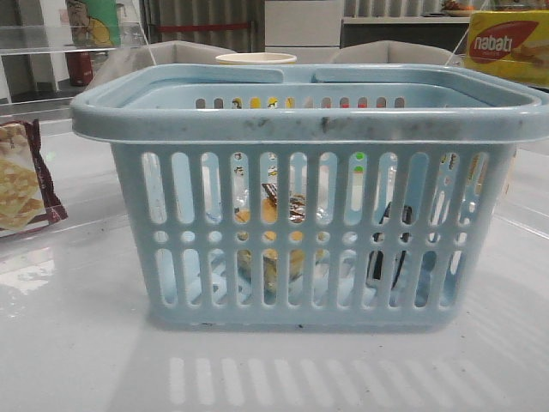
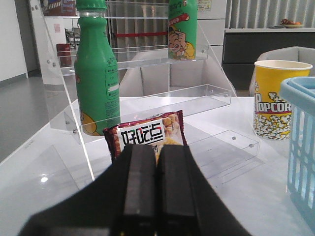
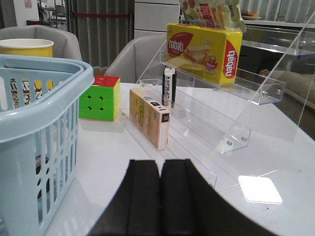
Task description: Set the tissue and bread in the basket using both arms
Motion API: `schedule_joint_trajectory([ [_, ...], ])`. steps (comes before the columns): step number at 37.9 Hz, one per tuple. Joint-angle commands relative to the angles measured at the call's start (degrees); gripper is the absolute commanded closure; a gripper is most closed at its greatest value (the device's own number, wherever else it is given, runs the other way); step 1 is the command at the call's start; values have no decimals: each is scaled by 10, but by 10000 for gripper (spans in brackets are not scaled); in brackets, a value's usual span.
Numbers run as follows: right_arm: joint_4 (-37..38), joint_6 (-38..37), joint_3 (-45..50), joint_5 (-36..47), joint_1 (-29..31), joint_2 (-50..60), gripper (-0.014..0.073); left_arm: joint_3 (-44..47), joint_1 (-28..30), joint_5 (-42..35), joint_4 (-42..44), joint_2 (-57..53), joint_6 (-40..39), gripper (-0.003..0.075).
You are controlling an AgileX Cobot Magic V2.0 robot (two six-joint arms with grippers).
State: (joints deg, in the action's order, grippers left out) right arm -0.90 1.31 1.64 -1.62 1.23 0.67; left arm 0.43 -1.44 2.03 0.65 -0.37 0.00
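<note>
We find the light-blue basket (image 1: 309, 206) standing squarely at the middle of the table (image 1: 77, 343). Through its slotted front wall we make out the bread (image 1: 273, 232), a clear packet with a dark label band, standing more or less upright near the centre of the floor, and the tissue (image 1: 390, 245), a narrow dark packet, also upright, to the right of it. Both appear to rest inside the basket.

The left gripper (image 2: 157, 182) has its pads pressed together with nothing between them; it points at a maroon-edged cracker packet (image 2: 147, 135) leaning beside a green bottle (image 2: 96, 73), with the basket off to its right. The right gripper (image 3: 160, 191) is likewise closed and empty, the basket lying to its left.

Neither arm is over the basket. We judge the placing complete, with both items lying inward of each gripper, so no reach remains.
</note>
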Motion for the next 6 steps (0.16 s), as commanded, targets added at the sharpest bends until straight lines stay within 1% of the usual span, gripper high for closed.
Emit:
schedule_joint_trajectory([
  [1, -2, 6, 0, 51, 3, 10, 564, -1, 0, -54, -2, -9, 3, 629],
  [6, -2, 6, 0, 51, 3, 10, 564, -1, 0, -54, -2, -9, 3, 629],
])
